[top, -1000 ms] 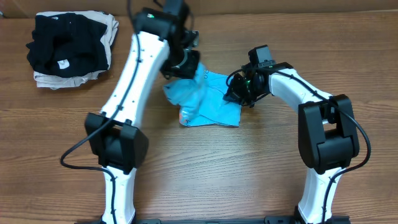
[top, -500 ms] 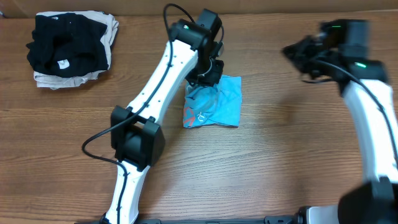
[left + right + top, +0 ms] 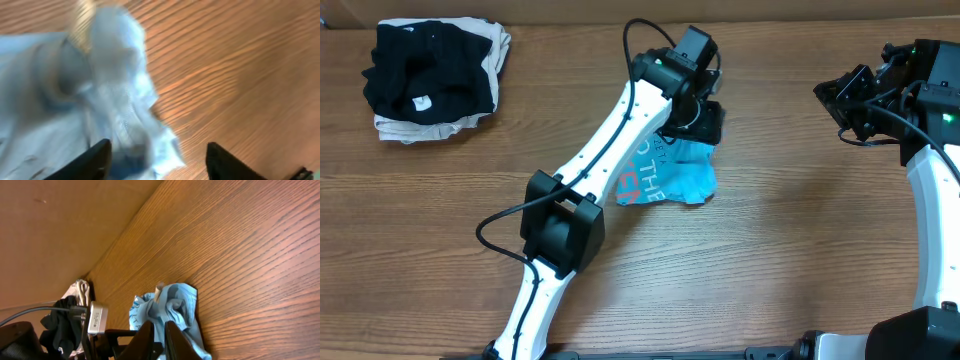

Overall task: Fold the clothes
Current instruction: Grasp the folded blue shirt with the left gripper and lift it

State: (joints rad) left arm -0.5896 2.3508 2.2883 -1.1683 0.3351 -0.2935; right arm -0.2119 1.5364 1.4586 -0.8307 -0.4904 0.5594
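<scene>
The sky-blue T-shirt [image 3: 678, 182] lies crumpled at mid-table, with white and pink lettering showing on its left part. My left gripper [image 3: 704, 124] is over its upper right corner. In the left wrist view the shirt [image 3: 75, 100] is blurred and fills the left side. There my left gripper [image 3: 157, 162] is open, its fingers wide apart with a fold of cloth beside the left one. My right gripper [image 3: 832, 100] is raised far to the right, well away from the shirt. In its own view the gripper [image 3: 159, 337] is shut on nothing, with the shirt [image 3: 172, 302] far beyond.
A black garment with a small white tag [image 3: 425, 70] lies on a folded beige garment [image 3: 395, 127] at the back left corner. The left arm [image 3: 610, 160] crosses the table diagonally from front left. A brown wall [image 3: 60, 225] runs along the table's far edge.
The right gripper let go of the shirt's right edge and swung up and far to the right. The left gripper moved right across the shirt, dragging the cloth so that the lettering shows.
</scene>
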